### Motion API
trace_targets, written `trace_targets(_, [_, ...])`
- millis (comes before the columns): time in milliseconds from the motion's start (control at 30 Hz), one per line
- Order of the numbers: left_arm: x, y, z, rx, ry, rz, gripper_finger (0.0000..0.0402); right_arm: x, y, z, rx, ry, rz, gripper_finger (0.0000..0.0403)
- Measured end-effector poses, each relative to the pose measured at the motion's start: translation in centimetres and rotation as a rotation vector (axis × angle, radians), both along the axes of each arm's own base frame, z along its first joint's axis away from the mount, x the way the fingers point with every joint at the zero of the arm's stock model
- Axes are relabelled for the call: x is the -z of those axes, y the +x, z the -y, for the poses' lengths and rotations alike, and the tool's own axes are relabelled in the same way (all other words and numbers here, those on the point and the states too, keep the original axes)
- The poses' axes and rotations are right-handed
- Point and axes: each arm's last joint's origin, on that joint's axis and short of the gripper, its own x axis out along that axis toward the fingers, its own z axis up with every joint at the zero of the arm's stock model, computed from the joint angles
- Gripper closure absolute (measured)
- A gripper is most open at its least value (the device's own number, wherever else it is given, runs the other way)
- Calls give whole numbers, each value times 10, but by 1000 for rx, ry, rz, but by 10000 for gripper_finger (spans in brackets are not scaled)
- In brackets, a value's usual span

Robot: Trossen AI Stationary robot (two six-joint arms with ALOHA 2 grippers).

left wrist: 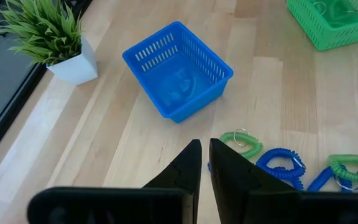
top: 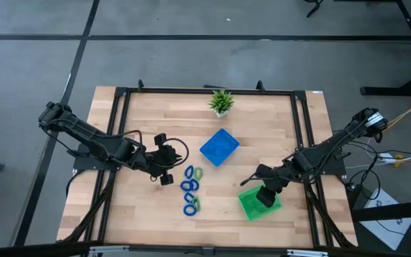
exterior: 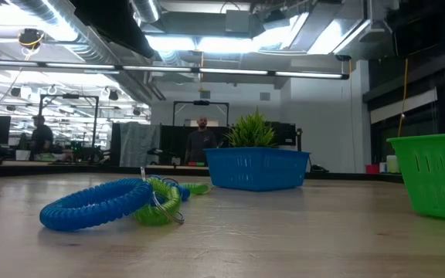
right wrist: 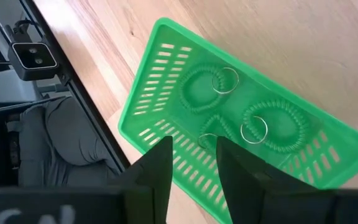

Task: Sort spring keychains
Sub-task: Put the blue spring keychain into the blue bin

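On the left, we see the left end effector high over the surface, its fingers nearly closed with only a thin gap and nothing between them. Just beside it lie the unsorted spring keychains, blue and green coils mixed in a loose cluster. Further along, the blue tray seems to hold one blue coil, though we cannot be sure through its mesh. On the right, the right end effector hovers over the green tray, slightly parted and empty; about three green coils already rest inside. We judge sorting under halfway.
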Motion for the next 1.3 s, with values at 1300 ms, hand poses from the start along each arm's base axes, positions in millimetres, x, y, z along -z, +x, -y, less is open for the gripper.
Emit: trace_targets(1300, [39,22,-28,-119,-170,-222,384,13,69,-2,232,-564,594,283])
